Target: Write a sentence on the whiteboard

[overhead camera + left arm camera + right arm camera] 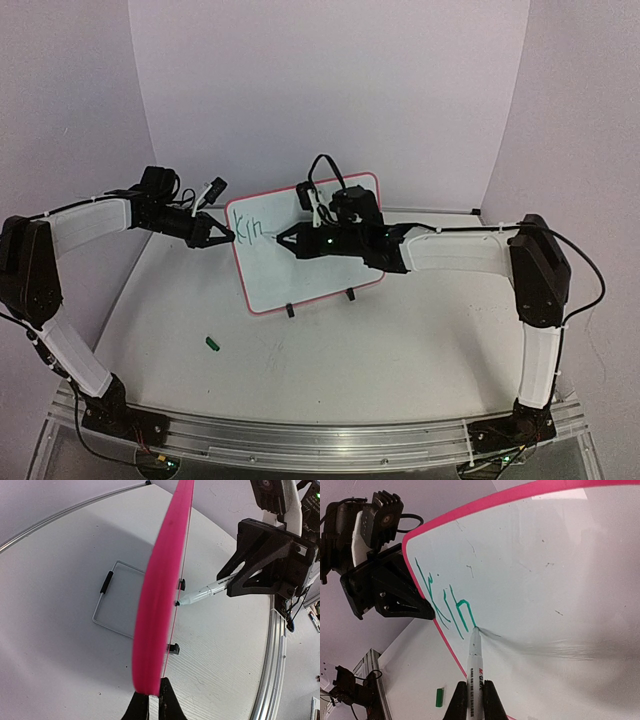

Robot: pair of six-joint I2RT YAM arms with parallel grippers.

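Note:
The whiteboard (310,255) stands upright on two black feet, its red frame seen edge-on in the left wrist view (157,605). My left gripper (228,237) is shut on the board's left edge (150,692). My right gripper (283,240) is shut on a white marker (474,670) whose tip touches the board face. The sentence (447,602) is a few green letters, "Kin", at the board's upper left (248,228). The marker tip rests at the end of the last letter.
A small green marker cap (211,343) lies on the table in front of the left arm, also in the right wrist view (439,698). A wire stand (112,600) props the board from behind. White walls enclose the back and sides.

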